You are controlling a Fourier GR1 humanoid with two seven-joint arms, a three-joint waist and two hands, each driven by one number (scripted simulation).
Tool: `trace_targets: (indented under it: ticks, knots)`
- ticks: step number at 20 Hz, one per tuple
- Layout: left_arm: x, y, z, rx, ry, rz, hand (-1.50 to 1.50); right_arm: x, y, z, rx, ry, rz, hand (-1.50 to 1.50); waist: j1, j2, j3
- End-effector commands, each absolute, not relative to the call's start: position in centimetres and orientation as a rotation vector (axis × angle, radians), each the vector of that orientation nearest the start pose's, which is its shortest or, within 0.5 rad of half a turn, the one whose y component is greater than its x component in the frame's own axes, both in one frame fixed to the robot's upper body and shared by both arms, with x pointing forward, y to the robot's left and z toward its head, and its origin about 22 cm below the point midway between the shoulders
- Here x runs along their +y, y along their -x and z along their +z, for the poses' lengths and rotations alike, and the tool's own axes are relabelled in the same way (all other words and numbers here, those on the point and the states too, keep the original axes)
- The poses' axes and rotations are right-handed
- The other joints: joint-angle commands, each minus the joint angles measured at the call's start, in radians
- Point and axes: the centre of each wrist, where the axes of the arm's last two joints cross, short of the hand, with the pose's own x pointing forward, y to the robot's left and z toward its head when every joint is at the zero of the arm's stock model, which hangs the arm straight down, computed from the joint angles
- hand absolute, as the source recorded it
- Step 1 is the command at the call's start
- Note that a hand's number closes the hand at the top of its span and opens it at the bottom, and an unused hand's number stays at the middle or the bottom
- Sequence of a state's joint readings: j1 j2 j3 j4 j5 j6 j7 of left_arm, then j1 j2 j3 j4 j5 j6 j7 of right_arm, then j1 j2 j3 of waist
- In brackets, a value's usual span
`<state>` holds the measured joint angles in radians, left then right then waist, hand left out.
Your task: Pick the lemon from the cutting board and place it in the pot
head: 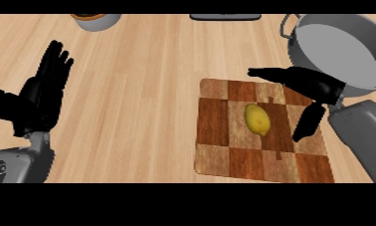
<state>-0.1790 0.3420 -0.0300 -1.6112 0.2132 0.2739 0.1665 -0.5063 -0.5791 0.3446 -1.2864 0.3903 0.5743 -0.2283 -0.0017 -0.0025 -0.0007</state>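
Observation:
A yellow lemon point(257, 119) lies near the middle of the checkered wooden cutting board point(220, 155). My right hand point(314, 86) hovers over the board's right side, open, with fingers stretched left above the lemon and the thumb hanging down to the lemon's right; it does not touch the fruit. The grey pot point(334, 51) stands at the back right, just behind that hand. My left hand point(40, 95) rests open at the left edge, fingers pointing up.
A grey bowl with something orange inside point(95, 21) sits at the back left. A dark flat object point(225, 17) lies at the back edge. Bare wooden counter point(140, 95) stretches between the left hand and the board.

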Motion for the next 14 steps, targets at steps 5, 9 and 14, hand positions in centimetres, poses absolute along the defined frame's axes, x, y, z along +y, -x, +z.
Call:
trace_targets:
  ticks: [5, 9, 14]
  knots:
    - [29.0, -28.9, 7.6, -1.618, -0.194, 0.068, 0.0, -25.4, -33.2, 8.3, -1.301, 0.097, 1.541, -1.5, 0.002, 0.003, 0.001]
    - [28.1, -27.7, 6.0, -1.605, -0.21, 0.083, 0.0, -24.0, -32.6, 7.1, -1.26, 0.201, 1.533, -1.5, 0.002, 0.003, 0.0]
    - [28.5, -28.8, 9.1, -1.614, -0.197, 0.066, 0.0, -24.2, -31.4, 3.7, -1.226, 0.221, 1.554, -1.5, 0.005, 0.003, 0.001]
